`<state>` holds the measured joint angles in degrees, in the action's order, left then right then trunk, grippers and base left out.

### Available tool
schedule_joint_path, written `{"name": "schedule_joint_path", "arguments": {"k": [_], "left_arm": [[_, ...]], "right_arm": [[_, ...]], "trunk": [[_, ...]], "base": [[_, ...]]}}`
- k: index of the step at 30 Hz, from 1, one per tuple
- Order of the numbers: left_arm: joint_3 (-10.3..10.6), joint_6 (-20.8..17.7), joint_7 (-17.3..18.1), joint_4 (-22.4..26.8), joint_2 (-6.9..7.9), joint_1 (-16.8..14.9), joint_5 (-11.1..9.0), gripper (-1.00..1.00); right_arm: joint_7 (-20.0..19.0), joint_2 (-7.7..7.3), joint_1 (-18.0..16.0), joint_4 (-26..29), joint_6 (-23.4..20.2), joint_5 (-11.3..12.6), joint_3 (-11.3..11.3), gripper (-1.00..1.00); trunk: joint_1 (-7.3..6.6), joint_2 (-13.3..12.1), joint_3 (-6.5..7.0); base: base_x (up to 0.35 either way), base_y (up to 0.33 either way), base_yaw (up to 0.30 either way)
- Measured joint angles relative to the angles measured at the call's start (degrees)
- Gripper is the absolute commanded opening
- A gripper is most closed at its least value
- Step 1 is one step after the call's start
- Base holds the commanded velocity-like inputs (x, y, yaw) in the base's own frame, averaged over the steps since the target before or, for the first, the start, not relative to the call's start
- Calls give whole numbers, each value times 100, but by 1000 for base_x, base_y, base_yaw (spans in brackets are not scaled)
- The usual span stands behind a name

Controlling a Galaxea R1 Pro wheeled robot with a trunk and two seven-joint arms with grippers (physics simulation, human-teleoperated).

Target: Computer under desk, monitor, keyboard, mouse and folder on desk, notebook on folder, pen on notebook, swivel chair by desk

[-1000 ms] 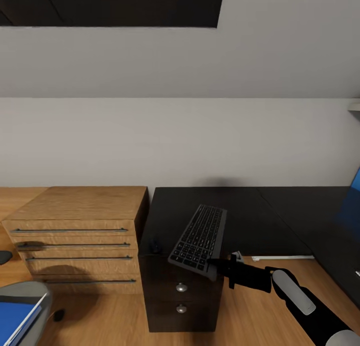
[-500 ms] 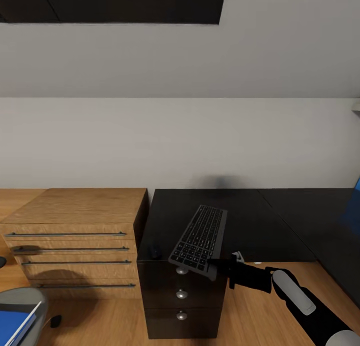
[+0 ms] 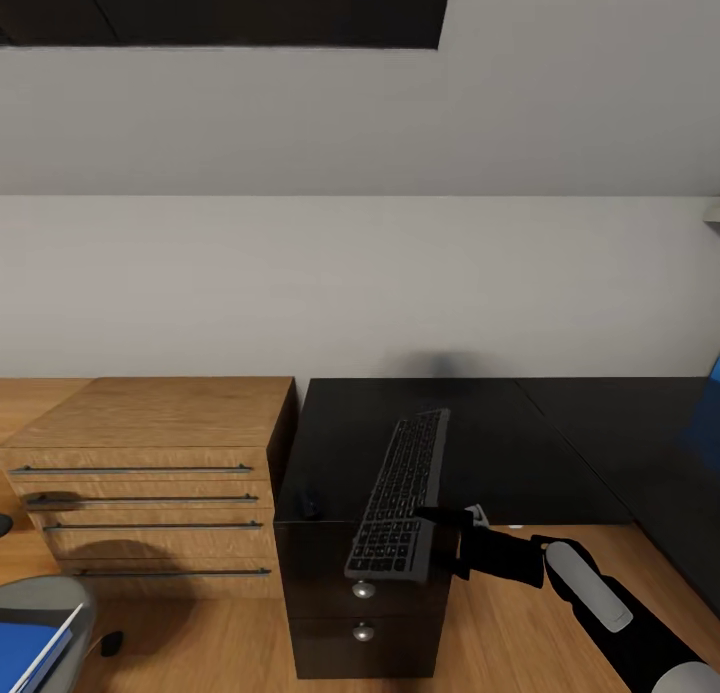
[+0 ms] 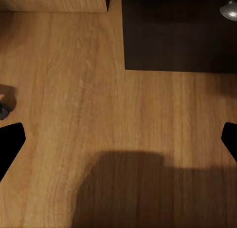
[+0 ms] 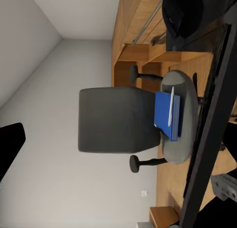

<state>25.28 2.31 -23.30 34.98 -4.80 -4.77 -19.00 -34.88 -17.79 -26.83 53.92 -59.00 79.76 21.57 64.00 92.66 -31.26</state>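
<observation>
The slim dark grey keyboard (image 3: 400, 493) lies lengthwise on the black desk (image 3: 500, 433), its near end sticking out past the drawer unit (image 3: 360, 613). My right gripper (image 3: 446, 541) is at that end's right corner with its jaws wide apart; one finger (image 5: 10, 144) shows far from the keyboard's edge (image 5: 207, 139). The small black mouse (image 3: 310, 500) sits on the desk's left corner. The swivel chair (image 5: 116, 119) carries the blue folder (image 5: 164, 114) with the pale pen (image 5: 171, 107) on top. My left gripper's fingers (image 4: 10, 141) hang open over the floor.
A light wooden chest (image 3: 150, 473) with bar handles stands left of the desk. The chair seat (image 3: 45, 603) and folder (image 3: 25, 648) reach into the head view's lower left corner. A blue shape (image 3: 706, 408) shows at the desk's far right. The floor (image 4: 98, 114) is wood.
The keyboard has swung from a slant across the desk corner to nearly straight, its near end dropping lower over the drawer front. The camera moved slightly forward earlier on.
</observation>
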Motion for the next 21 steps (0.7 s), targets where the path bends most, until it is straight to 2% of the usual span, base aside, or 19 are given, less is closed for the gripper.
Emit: {"name": "schedule_joint_path", "arguments": {"k": [13,21], "left_arm": [[-2,0,0,0,0,0,0,100],[-2,0,0,-1,0,0,0,100]], "right_arm": [[-3,0,0,0,9,-2,-6,100],[-3,0,0,0,9,0,-8,100]], "trunk": [[0,0,0],[3,0,0]], "base": [[-4,0,0],[-192,0,0]]}}
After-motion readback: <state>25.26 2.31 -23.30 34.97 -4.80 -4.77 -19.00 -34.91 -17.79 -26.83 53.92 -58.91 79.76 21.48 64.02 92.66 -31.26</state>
